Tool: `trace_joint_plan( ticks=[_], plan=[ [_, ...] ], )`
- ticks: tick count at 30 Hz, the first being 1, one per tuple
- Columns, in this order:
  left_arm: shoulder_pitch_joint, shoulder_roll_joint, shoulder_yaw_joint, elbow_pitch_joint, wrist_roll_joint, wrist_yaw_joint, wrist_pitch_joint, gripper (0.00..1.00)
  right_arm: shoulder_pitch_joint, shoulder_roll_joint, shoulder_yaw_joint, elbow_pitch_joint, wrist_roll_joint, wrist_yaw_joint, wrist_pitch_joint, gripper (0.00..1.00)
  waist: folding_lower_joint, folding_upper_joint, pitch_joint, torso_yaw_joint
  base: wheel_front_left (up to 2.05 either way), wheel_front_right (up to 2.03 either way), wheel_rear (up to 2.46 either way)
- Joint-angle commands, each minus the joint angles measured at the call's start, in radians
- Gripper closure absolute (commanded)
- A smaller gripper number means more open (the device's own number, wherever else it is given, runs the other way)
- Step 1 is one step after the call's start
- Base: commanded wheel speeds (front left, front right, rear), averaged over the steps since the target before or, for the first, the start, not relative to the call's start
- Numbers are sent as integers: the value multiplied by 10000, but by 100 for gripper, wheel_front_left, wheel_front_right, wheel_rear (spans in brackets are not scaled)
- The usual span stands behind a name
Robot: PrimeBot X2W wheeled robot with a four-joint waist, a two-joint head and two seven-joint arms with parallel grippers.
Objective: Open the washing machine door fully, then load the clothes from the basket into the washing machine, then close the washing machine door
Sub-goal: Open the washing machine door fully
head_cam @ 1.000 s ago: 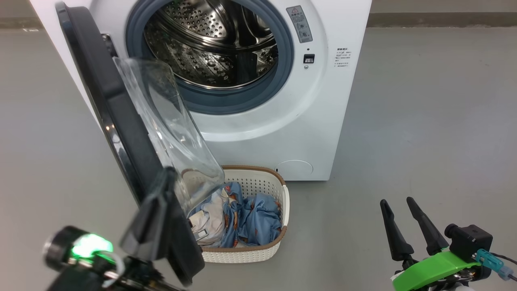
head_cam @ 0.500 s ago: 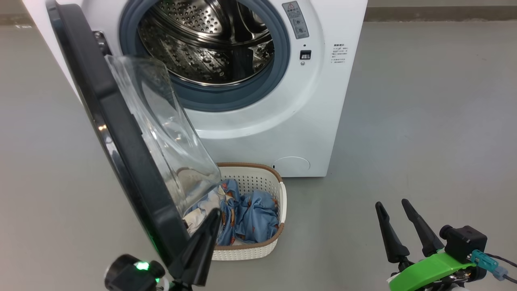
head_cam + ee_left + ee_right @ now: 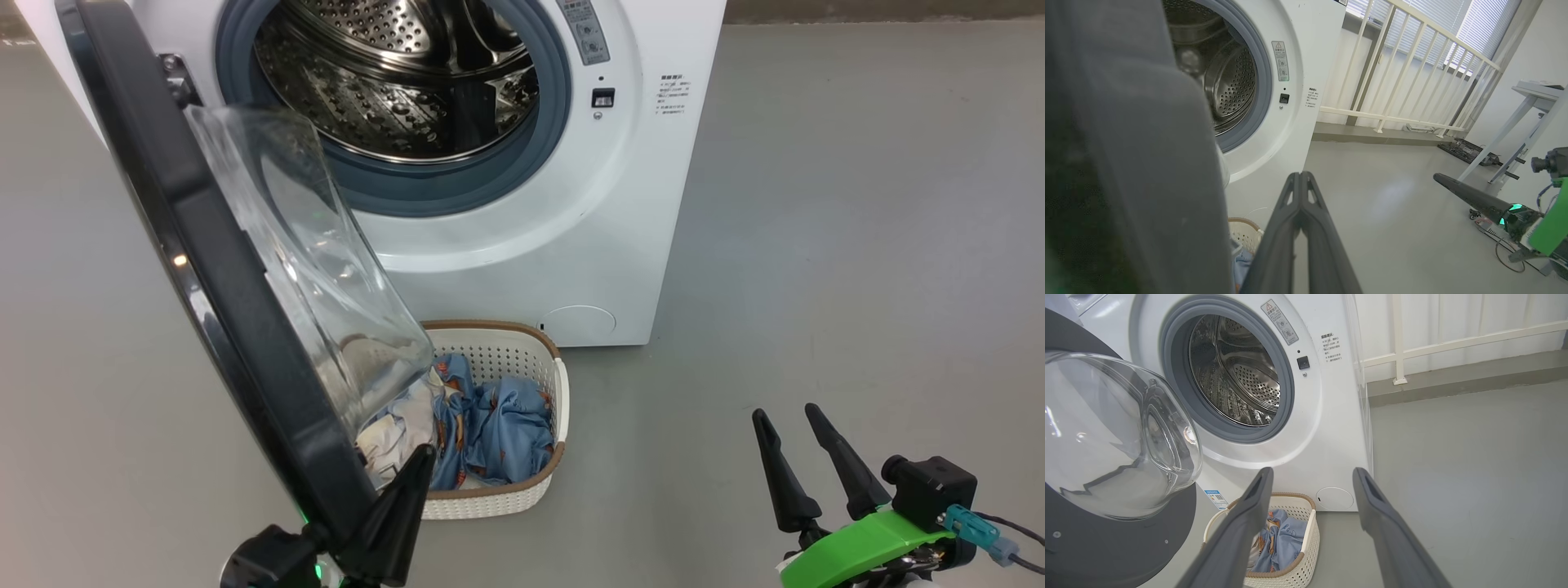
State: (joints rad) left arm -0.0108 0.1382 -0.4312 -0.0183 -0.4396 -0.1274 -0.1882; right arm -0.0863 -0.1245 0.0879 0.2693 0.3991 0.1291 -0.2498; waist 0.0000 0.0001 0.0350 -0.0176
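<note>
The washing machine (image 3: 620, 204) stands with its steel drum (image 3: 392, 73) exposed. Its black-rimmed door (image 3: 204, 269) is swung out to the left, the glass bowl (image 3: 302, 245) bulging over the basket (image 3: 506, 490). Light blue clothes (image 3: 490, 425) lie in that basket, on the floor against the machine's front. My left gripper (image 3: 423, 453) is shut and holds nothing. It sits right beside the door's lower rim; I cannot tell whether they touch. In the left wrist view its fingers (image 3: 1300, 179) are pressed together, the blurred door (image 3: 1126, 163) close on the left. My right gripper (image 3: 785, 412) is open over bare floor, right of the basket (image 3: 1298, 559).
A round filter cap (image 3: 578, 322) sits low on the machine's front. A white railing (image 3: 1404, 73) runs behind the machine, and a white table frame (image 3: 1515, 130) stands to the right. Grey floor (image 3: 857, 245) stretches right of the machine.
The head camera has shifted, so the whole scene now sits higher and further left. My left gripper has left the door's lower rim and dropped to its right side, fingers shut.
</note>
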Motion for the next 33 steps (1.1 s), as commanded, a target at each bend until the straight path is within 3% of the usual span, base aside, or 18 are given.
trace_joint_plan(
  ticks=[1, 19, 33],
  plan=[
    [-419, 129, 291, -115, -136, -31, -155, 100, -368, -2, 286, -208, -13, 16, -120, 0, 0, -1, 2, -6, 0, 0, 0],
    [-487, 371, 939, 929, -819, 123, -521, 100, -412, -91, 593, 11, 81, 16, -120, 0, 0, -1, -125, 236, 0, 0, 0],
    [-190, 787, 1282, 645, -861, 413, -456, 100, -346, -11, 552, 69, 150, 16, -120, 0, 0, -1, -156, 1065, 0, 0, 0]
  ],
)
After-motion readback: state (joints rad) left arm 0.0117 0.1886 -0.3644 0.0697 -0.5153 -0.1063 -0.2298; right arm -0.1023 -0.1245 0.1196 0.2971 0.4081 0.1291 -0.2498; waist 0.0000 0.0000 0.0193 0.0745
